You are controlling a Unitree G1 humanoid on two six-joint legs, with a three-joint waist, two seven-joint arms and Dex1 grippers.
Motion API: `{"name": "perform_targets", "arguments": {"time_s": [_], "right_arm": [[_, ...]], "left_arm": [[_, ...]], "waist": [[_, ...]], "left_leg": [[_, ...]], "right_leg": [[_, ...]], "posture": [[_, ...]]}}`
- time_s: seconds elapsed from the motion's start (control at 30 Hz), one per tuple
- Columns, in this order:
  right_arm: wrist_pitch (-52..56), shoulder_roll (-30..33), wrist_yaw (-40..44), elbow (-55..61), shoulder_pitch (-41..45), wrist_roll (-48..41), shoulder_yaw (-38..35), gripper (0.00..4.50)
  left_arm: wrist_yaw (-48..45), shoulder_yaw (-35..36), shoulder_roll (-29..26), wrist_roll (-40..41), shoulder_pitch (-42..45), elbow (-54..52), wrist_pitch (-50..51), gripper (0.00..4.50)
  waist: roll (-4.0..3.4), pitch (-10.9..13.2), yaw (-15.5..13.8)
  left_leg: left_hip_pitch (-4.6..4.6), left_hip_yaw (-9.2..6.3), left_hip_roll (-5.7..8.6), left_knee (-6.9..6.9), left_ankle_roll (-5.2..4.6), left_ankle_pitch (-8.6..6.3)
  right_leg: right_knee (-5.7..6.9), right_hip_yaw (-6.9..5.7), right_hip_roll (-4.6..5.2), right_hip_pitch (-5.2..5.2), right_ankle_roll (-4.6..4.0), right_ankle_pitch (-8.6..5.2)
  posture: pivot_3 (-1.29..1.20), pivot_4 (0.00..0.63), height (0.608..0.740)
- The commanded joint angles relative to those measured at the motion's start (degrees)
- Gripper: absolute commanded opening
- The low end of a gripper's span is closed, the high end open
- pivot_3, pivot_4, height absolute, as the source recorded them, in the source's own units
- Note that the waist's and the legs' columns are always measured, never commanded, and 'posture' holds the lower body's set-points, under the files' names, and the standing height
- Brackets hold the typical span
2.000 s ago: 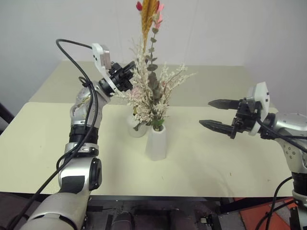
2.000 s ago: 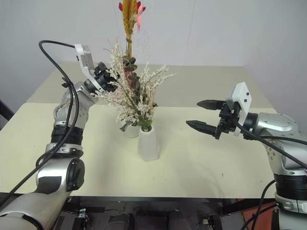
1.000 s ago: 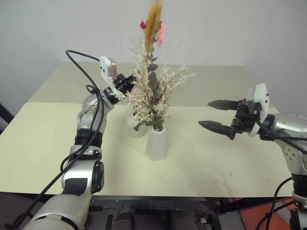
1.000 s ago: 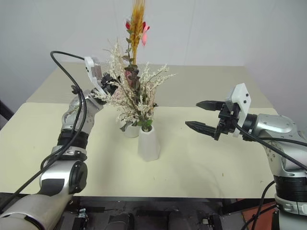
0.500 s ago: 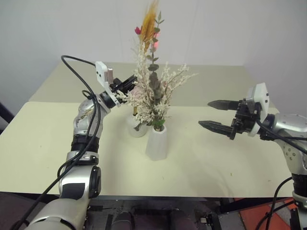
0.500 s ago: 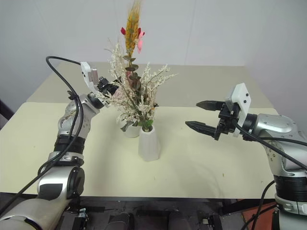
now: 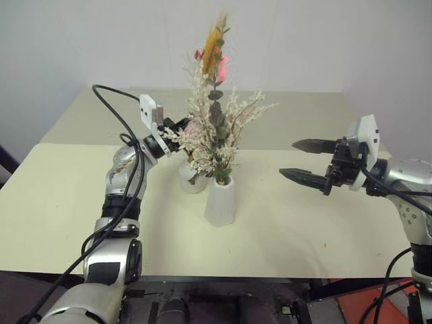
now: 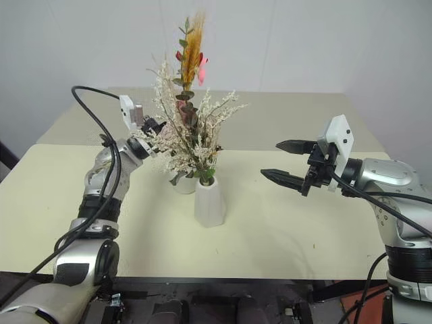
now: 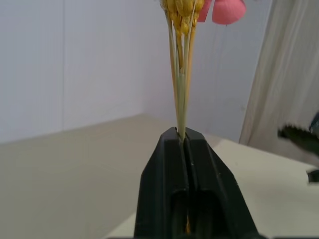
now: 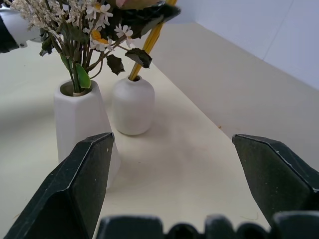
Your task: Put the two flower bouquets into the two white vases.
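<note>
**Straw bunch pinched in the left gripper, its stems in the short vase**

At frame centre of the left eye view, two white vases stand on the cream table [image 7: 283, 223]. The tall tapered vase [image 7: 220, 201] is nearer the bottom edge and holds the bushy cream-white bouquet [image 7: 217, 131]. The short round vase [image 7: 191, 177] sits just beside it, up and to the left.

The left gripper [image 7: 177, 126] reaches in from the left at mid-height of the blooms. In its wrist view, its two black fingers [image 9: 169, 164] are pressed together on the yellow straw stems of the slim bouquet [image 9: 180, 64], which rise straight out from between the tips, with a pink bloom at the top edge. In the right wrist view the yellow stems [image 10: 149, 42] slant down into the short vase's mouth.

The right gripper [image 7: 305, 162] hangs at centre right, well apart from the vases, fingers spread wide and holding nothing.
</note>
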State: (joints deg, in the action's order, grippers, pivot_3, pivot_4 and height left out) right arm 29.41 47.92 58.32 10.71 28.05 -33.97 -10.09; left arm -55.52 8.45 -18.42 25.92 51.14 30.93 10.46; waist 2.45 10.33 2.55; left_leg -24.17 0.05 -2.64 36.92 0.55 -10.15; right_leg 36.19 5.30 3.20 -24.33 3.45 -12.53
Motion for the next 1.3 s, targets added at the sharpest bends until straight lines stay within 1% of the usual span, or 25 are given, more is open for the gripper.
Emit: {"name": "perform_targets", "arguments": {"time_s": [0.03,0.07,0.2,0.33,0.37,0.47,0.53,0.67,0.8,0.87,1.07,1.23,1.3], "right_arm": [[0.14,0.98,-0.66,1.70,0.06,-0.31,-1.85,4.50],[0.16,1.00,-0.65,1.71,0.01,-0.33,-1.86,4.50],[0.10,0.95,-0.64,1.66,0.06,-0.26,-1.61,4.50],[0.02,0.88,-0.45,1.38,-0.05,-0.28,-1.52,4.50],[0.05,0.88,-0.28,1.32,-0.34,-0.35,-1.50,4.50],[-0.13,0.79,0.34,0.93,-1.09,-0.35,-1.31,4.50],[-0.30,0.63,0.42,0.55,-1.24,-0.27,-1.21,4.50],[0.11,0.07,-0.27,0.70,-1.96,-0.96,-1.80,4.50],[0.86,0.51,-0.34,1.24,-3.10,-1.96,-2.76,4.50],[1.33,1.16,0.07,1.34,-3.58,-2.50,-3.36,4.50],[2.04,3.42,1.75,1.67,-5.41,-2.94,-5.13,4.50],[2.68,5.25,1.98,4.23,-8.26,-3.37,-7.29,4.50],[3.04,5.78,1.42,6.63,-10.65,-3.87,-8.86,4.50]], "left_arm": [[-0.96,-0.16,-2.96,0.19,-1.21,-4.91,2.77,1.30],[-1.04,-0.10,-3.51,0.47,-1.74,-5.73,3.46,1.56],[-0.66,0.96,-6.58,2.35,-5.33,-12.13,7.78,2.91],[-0.22,3.35,-11.75,5.55,-12.45,-21.95,14.02,4.09],[-0.56,4.45,-13.94,6.29,-15.09,-24.55,15.46,4.43],[-0.78,7.94,-19.30,7.51,-21.38,-30.32,17.41,4.48],[-1.60,10.05,-22.58,9.01,-23.87,-32.31,19.05,4.48],[-7.84,14.85,-30.35,12.24,-30.14,-35.49,21.05,4.48],[-13.80,18.52,-35.95,15.07,-36.76,-38.65,22.29,4.48],[-15.05,20.14,-37.30,16.55,-39.43,-41.02,23.08,4.48],[-14.92,24.49,-38.85,21.96,-43.77,-47.38,27.37,4.48],[-14.12,23.48,-39.10,23.13,-43.69,-48.37,28.10,4.48],[-13.49,21.79,-38.85,22.78,-41.98,-47.40,27.67,4.48]], "waist": [[0.00,0.00,0.06],[0.00,0.00,0.05],[0.00,0.00,-0.09],[-0.01,0.00,0.29],[-0.01,0.00,0.27],[-0.01,0.00,0.34],[-0.01,0.00,0.12],[-0.01,0.00,-0.12],[-0.02,0.00,-0.14],[-0.02,0.00,-0.20],[-0.03,0.00,-0.17],[-0.03,0.00,-0.15],[-0.03,0.00,-0.27]], "left_leg": [[0.00,0.00,0.00,0.00,0.00,0.00],[0.00,0.00,-0.01,0.00,0.00,0.00],[0.00,0.00,-0.01,0.00,0.00,0.00],[0.01,0.01,-0.04,-0.02,0.00,-0.01],[0.01,0.01,-0.06,-0.03,0.00,-0.01],[0.03,0.01,-0.10,-0.04,0.00,-0.01],[0.04,0.02,-0.11,-0.04,0.00,0.00],[0.04,0.03,-0.12,-0.03,0.00,0.00],[0.02,0.08,-0.14,-0.07,0.01,-0.01],[0.00,0.09,-0.15,-0.07,0.01,-0.01],[0.03,0.12,-0.18,-0.07,0.01,-0.01],[0.04,0.14,-0.18,-0.08,0.01,-0.01],[0.05,0.14,-0.18,-0.08,0.01,-0.01]], "right_leg": [[0.00,0.00,0.00,0.00,0.00,0.00],[0.00,0.00,0.00,0.00,0.00,0.00],[-0.01,-0.01,0.01,0.01,0.00,0.00],[-0.02,0.01,0.00,-0.01,-0.09,0.05],[-0.01,0.00,-0.01,-0.02,-0.10,0.05],[0.01,-0.02,-0.03,-0.02,-0.10,0.04],[0.00,-0.04,-0.02,-0.01,-0.10,0.03],[-0.04,-0.10,0.01,-0.02,-0.14,-0.01],[-0.10,-0.11,0.04,-0.04,-0.31,-0.11],[-0.10,-0.12,0.06,-0.05,-0.48,-0.21],[-0.08,-0.13,0.07,-0.05,-0.52,-0.24],[-0.08,-0.13,0.06,-0.06,-0.55,-0.26],[-0.07,-0.13,0.06,-0.05,-0.54,-0.26]], "posture": [[0.00,0.150,0.740],[0.00,0.150,0.740],[0.00,0.150,0.740],[0.00,0.150,0.740],[0.00,0.150,0.740],[0.00,0.150,0.740],[0.00,0.150,0.740],[0.00,0.150,0.740],[0.00,0.150,0.740],[0.00,0.150,0.740],[0.00,0.150,0.740],[0.00,0.150,0.740],[0.00,0.150,0.740]]}}
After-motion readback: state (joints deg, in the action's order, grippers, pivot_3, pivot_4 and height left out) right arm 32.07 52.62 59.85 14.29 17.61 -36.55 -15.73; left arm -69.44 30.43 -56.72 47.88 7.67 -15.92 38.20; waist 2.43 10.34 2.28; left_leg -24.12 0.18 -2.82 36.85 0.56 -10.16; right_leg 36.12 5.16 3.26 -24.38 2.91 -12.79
